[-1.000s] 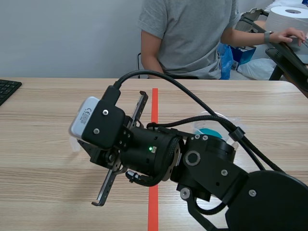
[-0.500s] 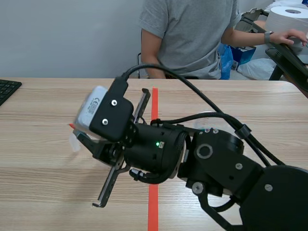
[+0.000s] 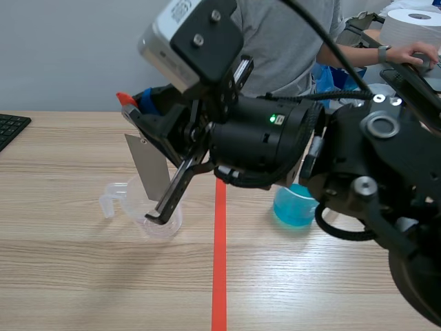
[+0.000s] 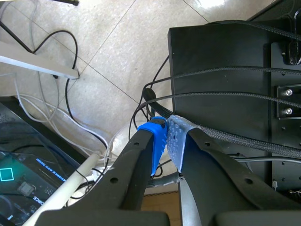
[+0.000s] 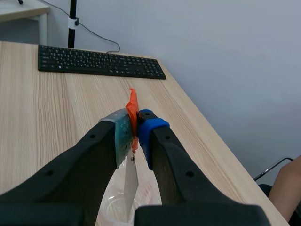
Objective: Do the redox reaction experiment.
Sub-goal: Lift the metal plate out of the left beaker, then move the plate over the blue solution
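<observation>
Right end effector (image 5: 134, 128) clamps metal strip (image 3: 147, 167) — hanging over clear beaker (image 3: 122, 201)

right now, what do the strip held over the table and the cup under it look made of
The strip is a thin flat grey sheet with a dull sheen, so probably metal; which metal cannot be told. The cup is see-through and colourless, and the grain of the table shows through it: clear plastic or glass, the look leaves it open.

Across the desk (image 3: 76, 276) sits a person in a grey shirt (image 3: 272, 58), with a big white paper roll (image 3: 413, 24) close by. A black keyboard (image 5: 101, 61) lies on the desk's left side. Cables (image 4: 70, 56) trail across the floor tiles.
</observation>
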Controlling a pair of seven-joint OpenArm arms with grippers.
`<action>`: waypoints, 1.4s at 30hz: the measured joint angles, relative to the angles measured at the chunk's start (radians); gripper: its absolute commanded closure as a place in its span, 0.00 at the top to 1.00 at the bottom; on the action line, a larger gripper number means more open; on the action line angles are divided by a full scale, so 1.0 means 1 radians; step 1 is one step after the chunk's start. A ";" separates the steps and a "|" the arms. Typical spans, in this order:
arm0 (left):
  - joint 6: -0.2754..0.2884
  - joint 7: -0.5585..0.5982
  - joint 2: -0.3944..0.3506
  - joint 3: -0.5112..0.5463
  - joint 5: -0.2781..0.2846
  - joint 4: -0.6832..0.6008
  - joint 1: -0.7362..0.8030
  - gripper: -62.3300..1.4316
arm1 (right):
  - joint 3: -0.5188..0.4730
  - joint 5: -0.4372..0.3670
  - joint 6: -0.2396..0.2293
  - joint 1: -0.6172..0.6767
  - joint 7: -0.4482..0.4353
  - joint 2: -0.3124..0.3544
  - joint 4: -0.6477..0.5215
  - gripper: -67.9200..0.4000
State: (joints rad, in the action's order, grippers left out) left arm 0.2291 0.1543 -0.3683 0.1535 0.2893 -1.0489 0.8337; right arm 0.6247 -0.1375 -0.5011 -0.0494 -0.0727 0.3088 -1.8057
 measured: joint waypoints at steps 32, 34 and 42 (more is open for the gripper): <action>-0.035 0.000 -0.053 0.000 0.000 0.000 0.008 0.10 | -0.638 -0.582 -0.168 0.217 0.123 0.448 -0.155 0.03; -0.036 0.000 -0.077 0.000 0.000 0.000 0.009 0.10 | -0.663 -0.597 -0.170 0.223 0.123 0.473 -0.155 0.03; -0.035 0.030 -0.136 0.000 0.003 -0.050 0.060 0.10 | -0.703 -0.635 -0.169 0.222 0.099 0.520 -0.092 0.03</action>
State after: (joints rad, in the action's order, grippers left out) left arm 0.1940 0.1844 -0.5045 0.1535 0.2920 -1.0988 0.8932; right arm -0.0788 -0.7727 -0.6704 0.1722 0.0265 0.8288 -1.8973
